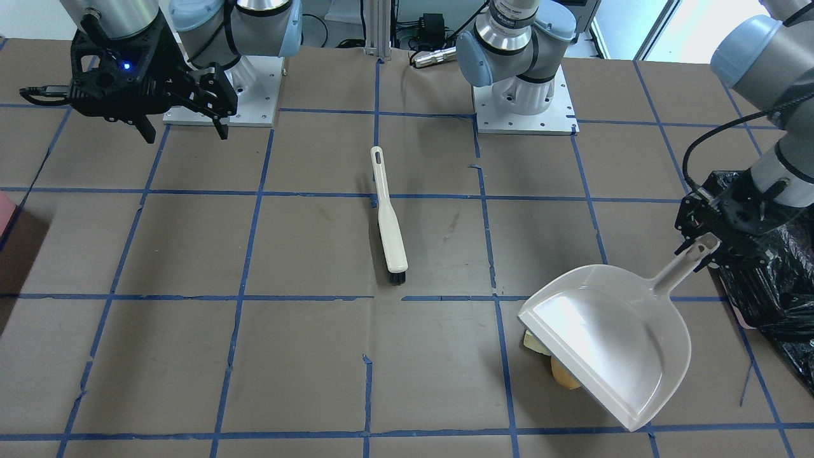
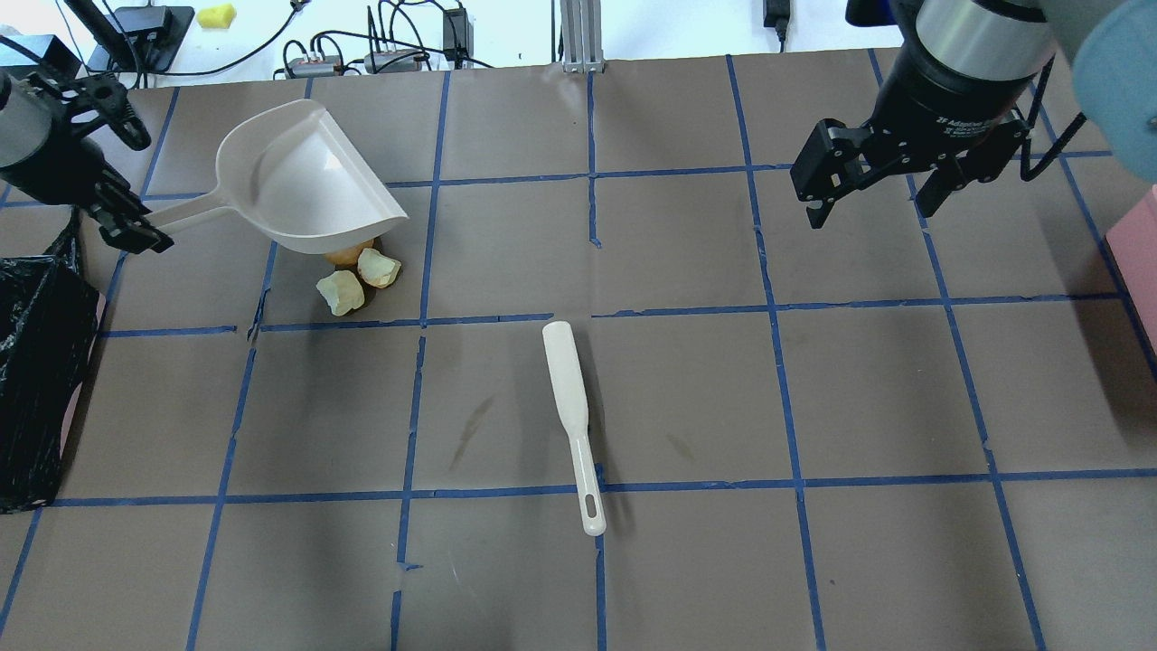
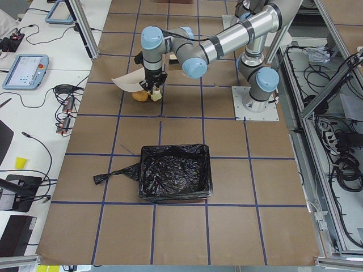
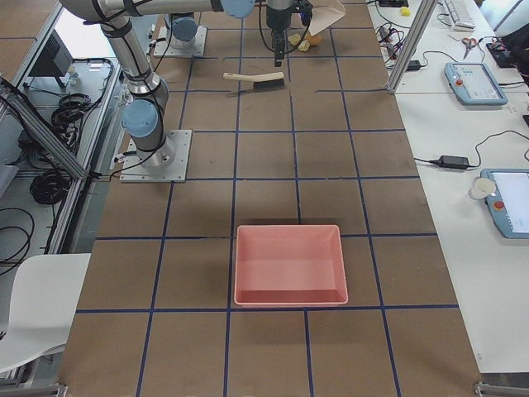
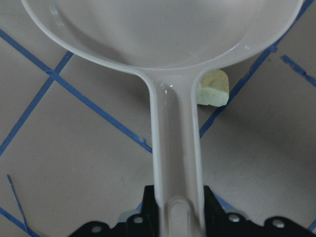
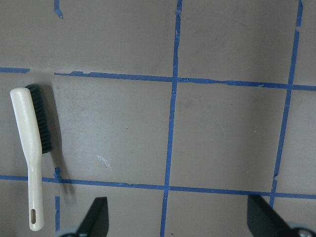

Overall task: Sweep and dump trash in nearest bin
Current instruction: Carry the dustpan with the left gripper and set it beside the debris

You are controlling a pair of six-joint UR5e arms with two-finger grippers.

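Your left end effector [image 2: 140,231] is clamped on the end of the dustpan [image 2: 307,181] handle, fingers on either side of it; the wrist view shows the handle running straight out from between them. The pan is tilted, with its open lip toward the trash [image 2: 357,271]. The trash is three lumps bunched together on the worktop [image 2: 723,380] at that lip. Two pale chunks [image 2: 341,292] lie just outside it, and the orange-brown lump [image 2: 348,255] is partly hidden under the pan edge from overhead. From across the table the pan covers most of all three. No lump is inside the pan. The bin [image 2: 41,362], lined with a crinkled black bag, sits at the worktop end on your robot's left, near the left end effector and apart from the trash. Your right end effector [image 2: 872,210] hangs above the worktop on the other side with its fingers spread wide and nothing between them. The brush [image 2: 574,416] lies flat near the worktop centre, gripped by neither arm, with its bristled head pointing away from the robot. A pink tray [image 4: 289,227] sits at the far right end, well apart from everything else.
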